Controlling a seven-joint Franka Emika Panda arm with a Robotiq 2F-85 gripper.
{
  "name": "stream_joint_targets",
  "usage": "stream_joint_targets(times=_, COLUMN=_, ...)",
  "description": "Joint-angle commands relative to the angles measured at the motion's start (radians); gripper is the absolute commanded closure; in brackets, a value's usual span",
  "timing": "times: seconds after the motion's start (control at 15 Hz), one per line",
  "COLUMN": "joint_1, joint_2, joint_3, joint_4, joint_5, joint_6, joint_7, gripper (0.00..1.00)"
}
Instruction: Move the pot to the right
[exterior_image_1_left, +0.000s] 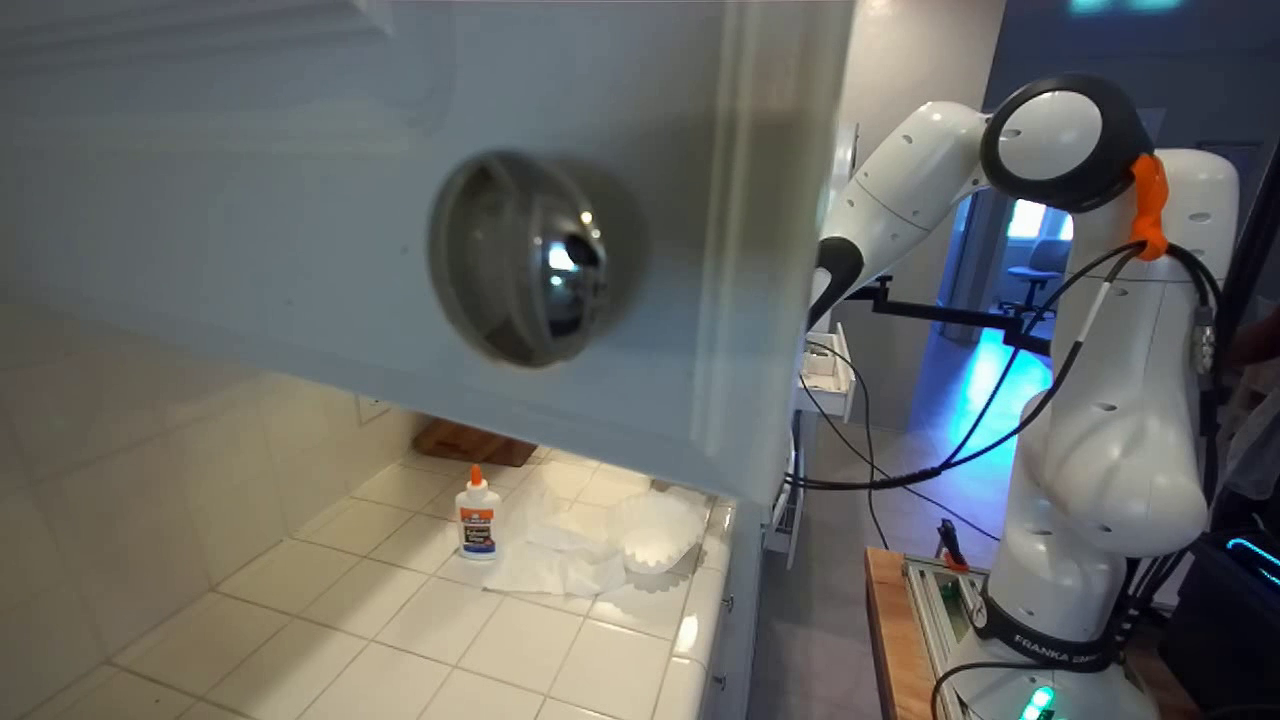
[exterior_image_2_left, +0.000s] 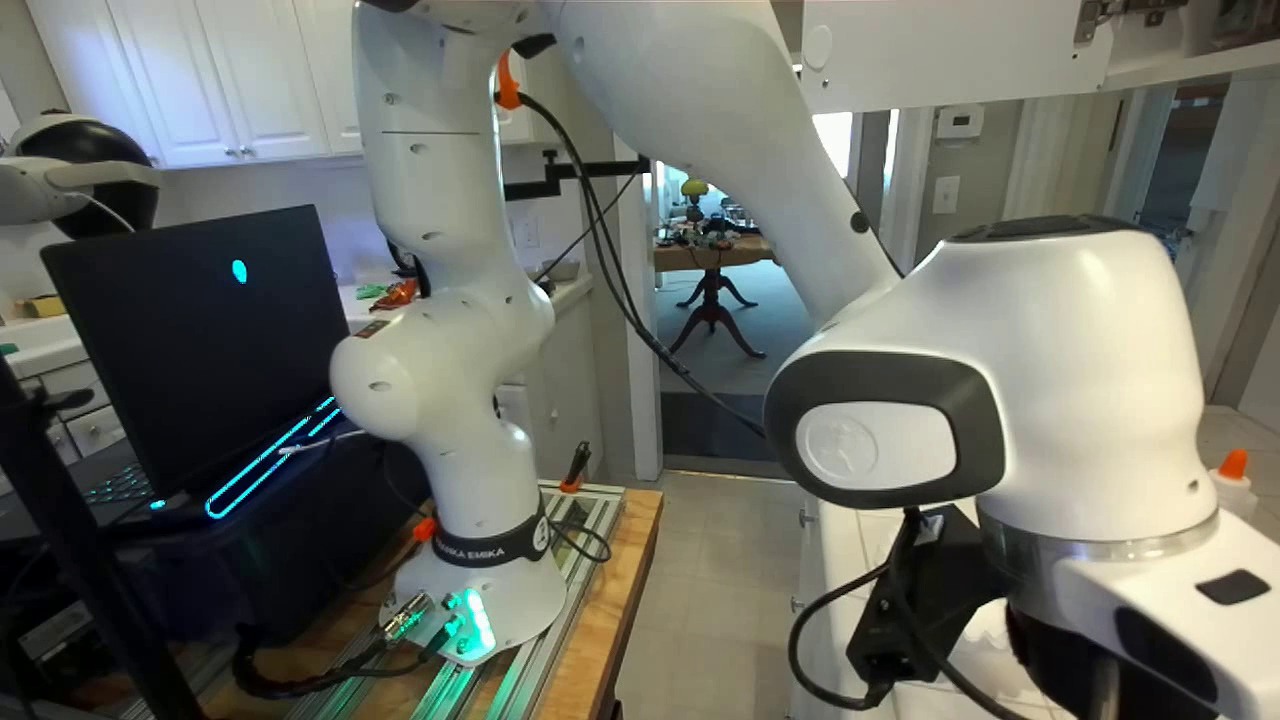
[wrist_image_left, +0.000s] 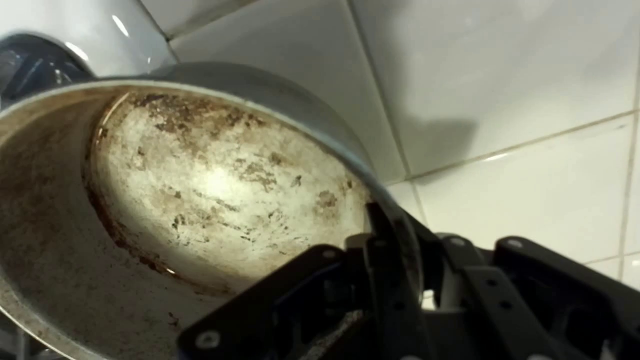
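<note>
pinching the pot (wrist_image_left: 215, 200) by its wall, the gripper (wrist_image_left: 400, 227) has one finger inside and one outside in the wrist view, with the rim running between them and the jaws seemingly pressed against the metal. that spot is probably chosen because the thin edge fits between the fingers, whereas the whole pot looks too broad to span. the pot lies at the left of that view, its stained inside open to sight, over or on the white-tiled bench (wrist_image_left: 530, 210); i cannot tell whether its base touches the tiles or hangs clear.

neither exterior view shows the pot. in an exterior view the arm (exterior_image_2_left: 720, 140) bends downward, likely so the fingers can straddle the rim from above, though they are out of sight there. in an exterior view a cupboard door (exterior_image_1_left: 350, 250) hangs across much of the scene, and below it a glue bottle (exterior_image_1_left: 478, 522) stands upright on the bench near thin white sheets (exterior_image_1_left: 560, 560).

the grasp looks made, so the move to the right seems the step in hand. since the hold is at one edge, the far side may sag or swivel; a low, slow carry, with a firm squeeze, would suit it.
</note>
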Motion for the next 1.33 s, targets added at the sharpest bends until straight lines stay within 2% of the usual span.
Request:
stream_joint_targets(times=0.0, joint_1=-0.002, joint_2=-0.043, joint_3=-0.038, joint_4=0.004, joint_5=-0.087, joint_6=-0.04, joint_7=0.063, gripper=0.98)
stream_joint_targets(times=0.2, joint_1=-0.036, joint_2=-0.042, joint_3=-0.02, joint_4=0.015, joint_5=-0.057, joint_6=-0.03, joint_7=0.022, gripper=0.98)
stream_joint_targets(times=0.8, joint_1=-0.066, joint_2=0.008, joint_3=-0.014, joint_4=0.074, joint_5=-0.015, joint_6=-0.019, joint_7=-0.066, gripper=0.98)
stream_joint_targets(times=0.93, joint_1=-0.081, joint_2=0.02, joint_3=-0.009, joint_4=0.075, joint_5=0.025, joint_6=-0.009, joint_7=-0.109, gripper=0.98)
stream_joint_targets(times=1.27, joint_1=-0.113, joint_2=0.041, joint_3=0.018, joint_4=0.092, joint_5=0.251, joint_6=-0.002, joint_7=-0.309, gripper=0.98)
